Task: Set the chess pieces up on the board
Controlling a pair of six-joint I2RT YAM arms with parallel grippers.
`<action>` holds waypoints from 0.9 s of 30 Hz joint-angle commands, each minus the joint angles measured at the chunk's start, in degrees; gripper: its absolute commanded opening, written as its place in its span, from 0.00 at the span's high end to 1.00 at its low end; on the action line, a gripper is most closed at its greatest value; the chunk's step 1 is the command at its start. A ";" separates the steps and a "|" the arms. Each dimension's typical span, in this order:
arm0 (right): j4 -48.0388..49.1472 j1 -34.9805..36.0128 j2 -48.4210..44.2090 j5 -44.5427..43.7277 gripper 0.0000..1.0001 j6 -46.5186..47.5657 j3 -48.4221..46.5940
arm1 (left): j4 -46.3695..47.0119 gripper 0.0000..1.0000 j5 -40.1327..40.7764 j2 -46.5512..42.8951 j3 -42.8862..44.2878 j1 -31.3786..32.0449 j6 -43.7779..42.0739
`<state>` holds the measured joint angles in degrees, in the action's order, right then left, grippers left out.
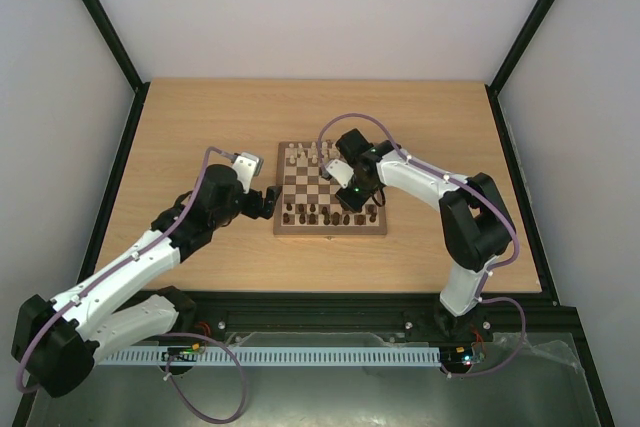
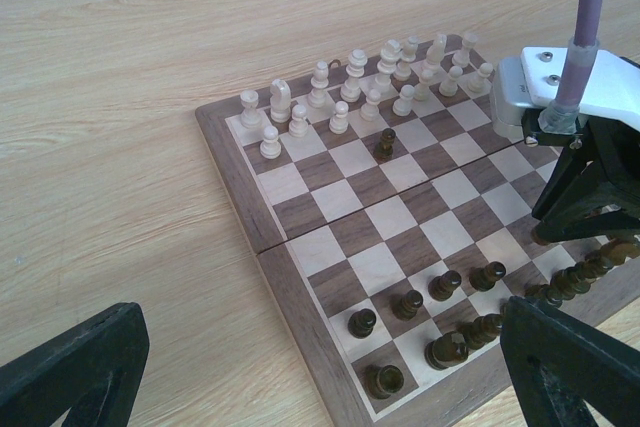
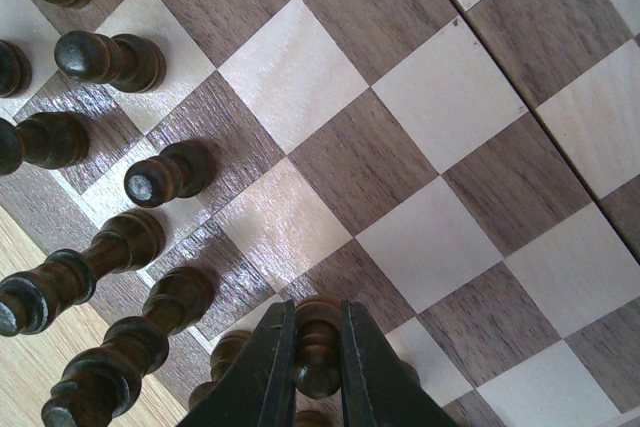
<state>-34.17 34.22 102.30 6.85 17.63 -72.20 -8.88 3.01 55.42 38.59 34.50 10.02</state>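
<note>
The board (image 1: 330, 232) lies mid-table. Cream chess pieces (image 2: 355, 82) fill its far rows and dark chess pieces (image 2: 445, 287) stand along the near rows. One dark pawn (image 2: 385, 143) stands alone just in front of the cream rows. My right gripper (image 3: 318, 367) is shut on a dark pawn (image 3: 318, 347), held low over the board's near right squares (image 1: 352, 194). Other dark pieces (image 3: 110, 57) stand to its left. My left gripper (image 2: 320, 387) hangs open at the board's near left corner (image 1: 268, 202), with nothing between its fingers (image 2: 70, 367).
The right arm's wrist and cable (image 2: 575, 97) reach over the board's right side in the left wrist view. Bare wooden table (image 1: 200, 127) surrounds the board, closed in by black frame posts (image 1: 100, 17) and pale walls.
</note>
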 commanded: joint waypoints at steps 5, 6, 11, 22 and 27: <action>-0.65 0.40 -0.78 -0.97 0.92 0.57 1.73 | 1.15 0.01 -0.28 0.42 0.44 0.22 -0.62; -0.65 0.41 -0.86 -0.96 0.92 0.57 1.87 | 1.15 0.01 -0.20 0.47 0.38 0.22 -0.66; 0.03 0.41 -0.53 -1.20 0.88 0.15 2.42 | 1.06 0.01 -0.19 0.47 0.43 0.22 -0.62; -1.83 0.41 -1.65 -1.04 0.73 -0.95 -1.27 | 1.06 0.01 -0.28 0.33 0.46 0.22 -0.62; -4.36 0.41 -1.79 -1.40 0.72 -1.02 -5.34 | 0.89 0.01 -0.13 -0.19 0.36 0.22 -0.62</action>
<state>-34.04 34.22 102.30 5.80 17.28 -73.36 -8.88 3.01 55.59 38.59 34.50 10.02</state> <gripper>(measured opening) 0.280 0.991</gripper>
